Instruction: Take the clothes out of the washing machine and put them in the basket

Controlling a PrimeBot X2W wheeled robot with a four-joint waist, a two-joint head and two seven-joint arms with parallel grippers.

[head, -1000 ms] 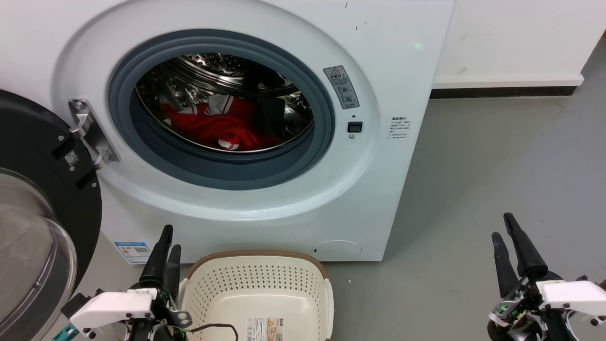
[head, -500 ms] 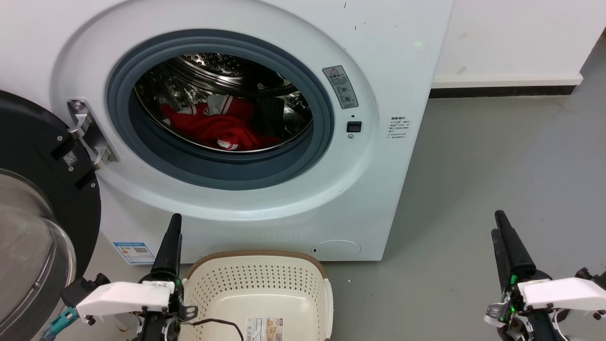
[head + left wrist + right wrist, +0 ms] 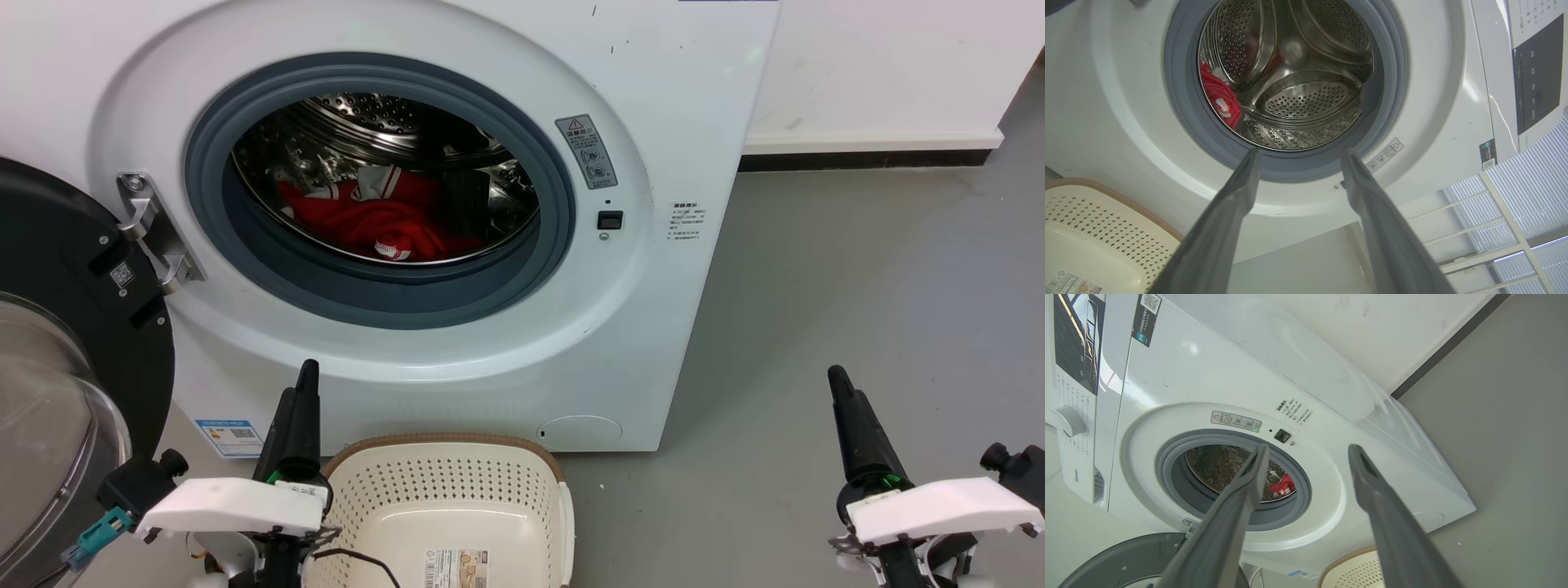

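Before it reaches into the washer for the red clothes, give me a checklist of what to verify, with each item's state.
1. Door of the washing machine swung open: ok.
2. Clothes lying in the drum, in sight: ok.
3. Left gripper open, nothing held: ok.
4. Right gripper open, nothing held: ok.
5. Basket before the machine, no clothes inside: ok.
6. More garments under the red one: cannot tell.

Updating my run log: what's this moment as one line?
clothes: in washing machine drum | door: open | basket: no clothes | left gripper: open | right gripper: open
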